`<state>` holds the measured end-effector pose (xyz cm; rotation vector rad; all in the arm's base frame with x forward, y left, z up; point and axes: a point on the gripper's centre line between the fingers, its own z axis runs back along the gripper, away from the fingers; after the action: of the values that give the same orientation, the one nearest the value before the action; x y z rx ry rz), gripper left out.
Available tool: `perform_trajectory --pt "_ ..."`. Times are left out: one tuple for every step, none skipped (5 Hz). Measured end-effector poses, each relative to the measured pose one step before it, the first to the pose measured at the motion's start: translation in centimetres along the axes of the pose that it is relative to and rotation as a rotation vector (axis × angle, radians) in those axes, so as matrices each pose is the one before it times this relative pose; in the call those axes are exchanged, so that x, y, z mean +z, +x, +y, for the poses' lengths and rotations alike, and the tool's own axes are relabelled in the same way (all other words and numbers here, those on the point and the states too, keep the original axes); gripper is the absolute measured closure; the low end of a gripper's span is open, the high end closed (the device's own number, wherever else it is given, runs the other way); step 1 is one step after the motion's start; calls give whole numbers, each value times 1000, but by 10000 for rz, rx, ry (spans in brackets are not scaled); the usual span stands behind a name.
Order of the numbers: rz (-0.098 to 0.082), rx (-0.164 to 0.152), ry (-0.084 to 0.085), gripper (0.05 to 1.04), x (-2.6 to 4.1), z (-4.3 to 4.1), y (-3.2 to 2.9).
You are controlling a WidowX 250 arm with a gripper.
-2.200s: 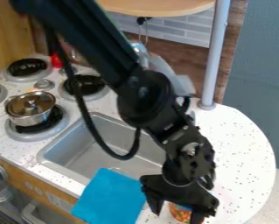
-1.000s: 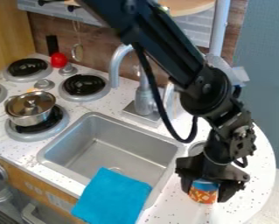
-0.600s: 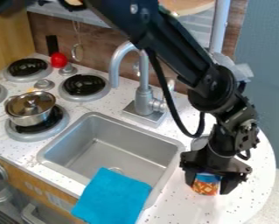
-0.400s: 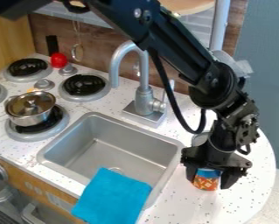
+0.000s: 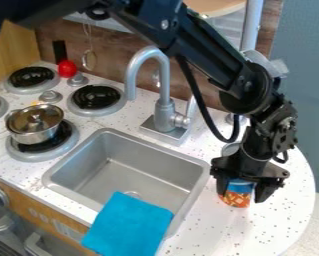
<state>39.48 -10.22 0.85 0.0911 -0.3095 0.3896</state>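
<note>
The arm (image 5: 200,46) slants down rightward, its downturned tool (image 5: 242,196) clasping the blue-and-orange can (image 5: 236,199).

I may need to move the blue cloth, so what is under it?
The blue cloth lies over near edges of the sink and white counter; anything else beneath it is hidden.

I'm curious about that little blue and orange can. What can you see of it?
The can looks round and upright, with a blue band above and an orange, pale-patterned part below. Its material is unclear. The black gripper holds it, one finger on each side, and hides its top. It is at the speckled counter, to the right of the sink in the view. Whether its base touches the counter, I can't tell.
</note>
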Motion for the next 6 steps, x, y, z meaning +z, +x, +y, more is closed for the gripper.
perform_trajectory --pt "31 137 10 82 -318 -83 683" --pt "13 86 28 82 -277 10 756" --pt "307 -159 116 82 -610 956 -497" --pt "546 -438 -240 83 1587 2023 -1677" --pt "-331 21 -727 83 4635 1856 -1719" --pt "-10 -246 -347 83 3267 1210 -2700"
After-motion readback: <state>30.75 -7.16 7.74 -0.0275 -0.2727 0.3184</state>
